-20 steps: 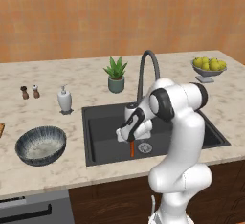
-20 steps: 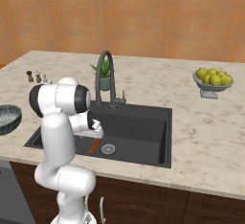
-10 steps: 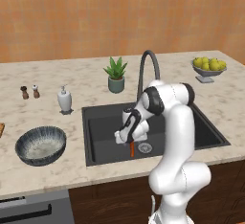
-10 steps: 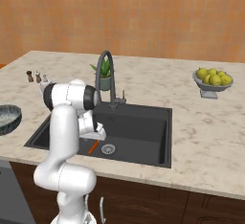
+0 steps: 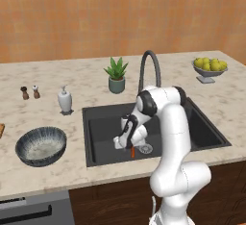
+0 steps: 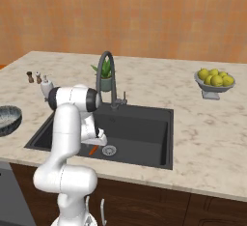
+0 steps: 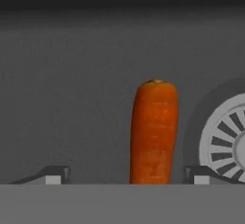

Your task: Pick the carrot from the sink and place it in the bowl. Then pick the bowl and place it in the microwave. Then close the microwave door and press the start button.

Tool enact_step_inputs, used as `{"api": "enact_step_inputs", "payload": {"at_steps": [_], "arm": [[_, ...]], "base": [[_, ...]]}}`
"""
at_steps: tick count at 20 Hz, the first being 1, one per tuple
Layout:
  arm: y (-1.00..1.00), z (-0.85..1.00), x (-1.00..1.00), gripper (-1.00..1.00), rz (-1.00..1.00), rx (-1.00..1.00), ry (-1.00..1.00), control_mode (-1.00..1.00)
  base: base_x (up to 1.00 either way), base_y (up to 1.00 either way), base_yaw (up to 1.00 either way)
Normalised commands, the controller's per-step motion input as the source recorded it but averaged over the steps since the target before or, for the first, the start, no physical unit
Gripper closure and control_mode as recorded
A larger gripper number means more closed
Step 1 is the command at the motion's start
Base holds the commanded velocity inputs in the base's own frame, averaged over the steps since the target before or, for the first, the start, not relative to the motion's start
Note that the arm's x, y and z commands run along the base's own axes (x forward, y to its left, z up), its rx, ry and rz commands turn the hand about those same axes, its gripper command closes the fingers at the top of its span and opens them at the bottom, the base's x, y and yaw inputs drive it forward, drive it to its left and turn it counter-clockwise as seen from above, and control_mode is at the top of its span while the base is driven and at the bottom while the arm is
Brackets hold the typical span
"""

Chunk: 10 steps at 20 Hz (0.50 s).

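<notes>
Down in the sink, my gripper hangs wide open over the carrot, one fingertip either side without touching it, beside the drain, while the bowl waits on the counter.

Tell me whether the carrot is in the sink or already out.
In the sink: the carrot lies on the sink floor beside the drain, between the open fingers.
</notes>
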Motion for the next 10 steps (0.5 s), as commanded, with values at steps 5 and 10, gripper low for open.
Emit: {"api": "enact_step_inputs", "payload": {"at_steps": [5,10], "arm": [[0.0,-0.47,0.01,1.0,0.0,0.0,0.0,-1.0],[0.0,-0.14,0.0,1.0,0.0,0.0,-0.04,-1.0]], "base": [[0.0,0.0,0.0],[0.0,0.0,0.0]]}}
